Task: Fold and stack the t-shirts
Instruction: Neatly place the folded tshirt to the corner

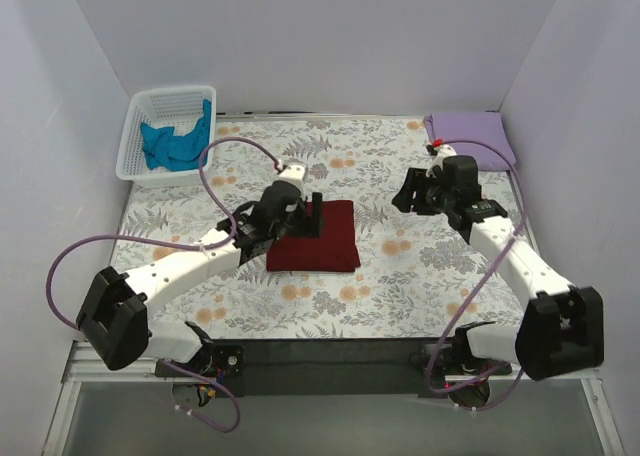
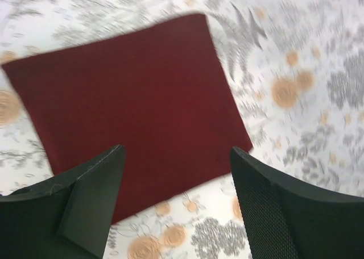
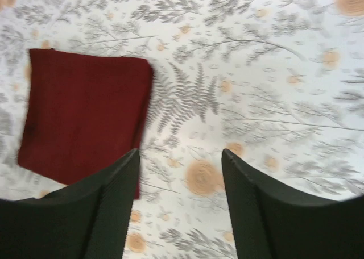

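Note:
The dark maroon t-shirt [image 1: 318, 238] lies folded into a flat rectangle at the middle of the floral cloth; it also shows in the left wrist view [image 2: 125, 94] and the right wrist view [image 3: 82, 120]. The lavender t-shirt [image 1: 470, 133] lies folded at the far right corner. The teal t-shirt [image 1: 176, 143] is crumpled in the white basket. My left gripper [image 1: 306, 214] is open and empty, hovering over the maroon shirt. My right gripper [image 1: 408, 195] is open and empty, above the cloth to the right of the maroon shirt.
The white lattice basket [image 1: 140, 141] stands at the far left corner. The floral grey and orange cloth [image 1: 400, 266] covers the table. Pale walls close in on the left, back and right.

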{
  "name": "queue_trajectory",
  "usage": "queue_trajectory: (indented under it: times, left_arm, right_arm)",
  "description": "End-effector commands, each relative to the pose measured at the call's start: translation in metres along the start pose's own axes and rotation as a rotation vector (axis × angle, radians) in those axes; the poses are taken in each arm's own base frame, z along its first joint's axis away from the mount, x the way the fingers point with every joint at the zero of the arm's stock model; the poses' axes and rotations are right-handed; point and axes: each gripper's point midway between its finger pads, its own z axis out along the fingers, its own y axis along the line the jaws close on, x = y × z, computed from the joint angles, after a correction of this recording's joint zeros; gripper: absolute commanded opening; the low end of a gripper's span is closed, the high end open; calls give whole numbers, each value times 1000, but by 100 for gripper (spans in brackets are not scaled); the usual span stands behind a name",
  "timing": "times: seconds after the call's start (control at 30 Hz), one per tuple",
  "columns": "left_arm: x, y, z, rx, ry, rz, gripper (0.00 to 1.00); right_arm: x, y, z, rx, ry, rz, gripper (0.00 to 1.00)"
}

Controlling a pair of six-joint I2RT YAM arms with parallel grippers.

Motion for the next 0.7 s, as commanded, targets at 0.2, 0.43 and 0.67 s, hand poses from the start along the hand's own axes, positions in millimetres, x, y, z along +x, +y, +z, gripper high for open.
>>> queue_trajectory:
  times: [0.2, 0.43, 0.67]
  left_arm:
    - [72, -74, -5, -57, 101, 424, 73]
    - [104, -110, 20, -116, 140, 659, 64]
    - [121, -112, 38, -142, 180, 743, 52]
  right_arm:
    - [59, -42, -69, 228, 62, -56, 87]
    - [84, -44, -75, 227, 75, 16, 98]
    - [103, -51, -76, 244, 99, 25, 98]
